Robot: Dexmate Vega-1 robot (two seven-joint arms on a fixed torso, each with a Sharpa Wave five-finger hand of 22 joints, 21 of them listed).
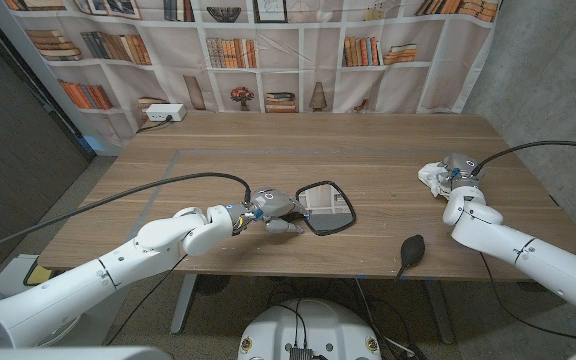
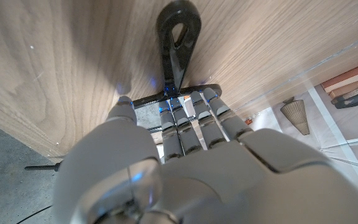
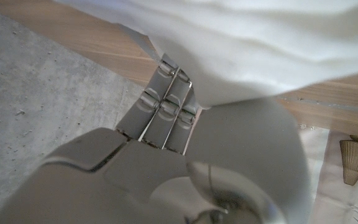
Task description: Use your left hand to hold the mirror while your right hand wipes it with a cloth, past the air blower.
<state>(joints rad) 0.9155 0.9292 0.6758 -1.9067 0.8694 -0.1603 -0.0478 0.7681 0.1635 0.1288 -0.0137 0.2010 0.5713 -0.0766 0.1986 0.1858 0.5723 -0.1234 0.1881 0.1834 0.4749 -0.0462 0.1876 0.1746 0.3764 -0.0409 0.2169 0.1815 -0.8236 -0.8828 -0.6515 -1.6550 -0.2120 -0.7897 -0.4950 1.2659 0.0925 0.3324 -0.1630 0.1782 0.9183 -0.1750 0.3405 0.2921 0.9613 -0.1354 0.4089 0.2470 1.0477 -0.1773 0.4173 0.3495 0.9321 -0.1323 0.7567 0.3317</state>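
The left robot hand (image 1: 271,206) grips the mirror (image 1: 327,208) at its edge; the right robot hand (image 1: 455,172), well apart from the mirror, clutches the white cloth (image 1: 432,178). Wiping is not yet begun.

Wooden table (image 1: 368,150): mirror (image 1: 326,208), black air blower (image 1: 410,251), white cloth (image 1: 431,178), power strip (image 1: 164,114).

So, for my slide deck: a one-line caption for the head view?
Left hand touches the mirror; right hand grips the cloth; air blower lies near the edge.
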